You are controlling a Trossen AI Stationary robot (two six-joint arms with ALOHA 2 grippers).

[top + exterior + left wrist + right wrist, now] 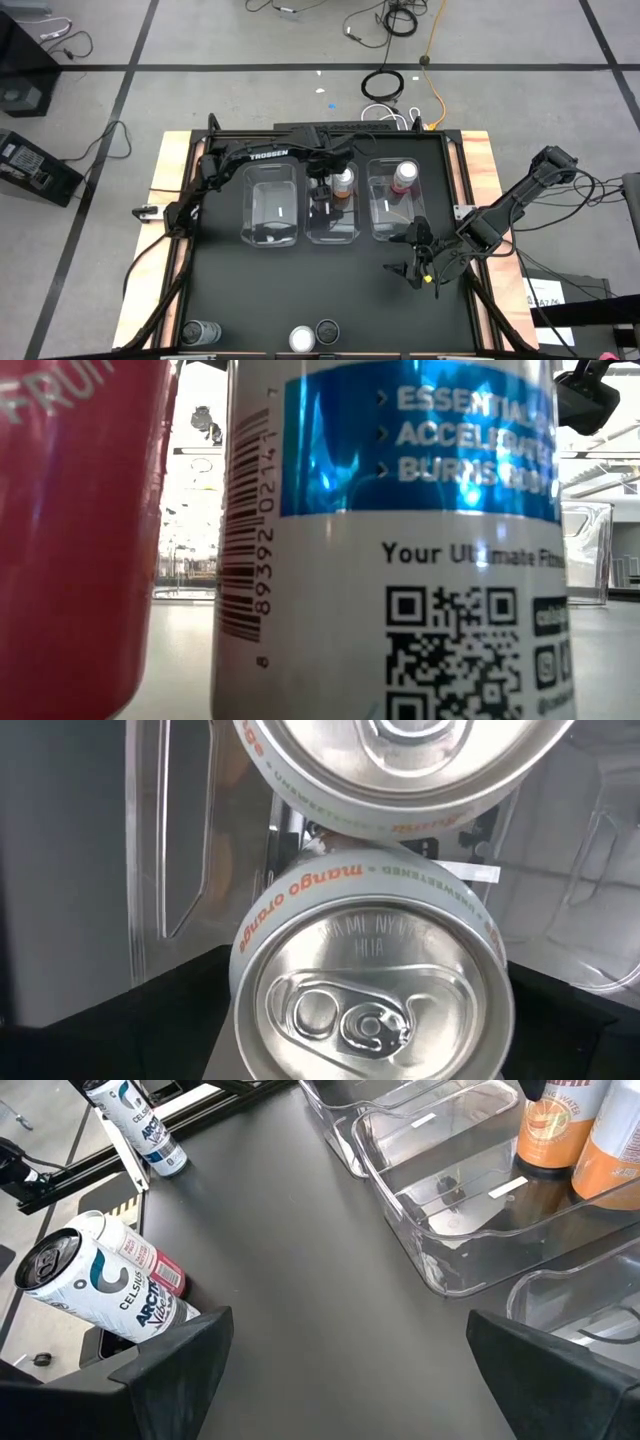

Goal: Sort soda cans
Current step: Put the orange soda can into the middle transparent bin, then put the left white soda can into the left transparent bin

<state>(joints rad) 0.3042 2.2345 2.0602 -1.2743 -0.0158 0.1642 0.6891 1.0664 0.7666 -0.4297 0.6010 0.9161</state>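
Left gripper (322, 192) sits over the orange can (343, 183) in the middle bin (332, 235); can't tell its fingers. Lift straight up. Right gripper (418, 258) waits open near the right edge.

Six soda cans (327, 330) stand on the table (300, 290): two orange cans (343, 182), two pink cans (405, 175), two silver-white cans (200, 332). Three clear bins (272, 205).
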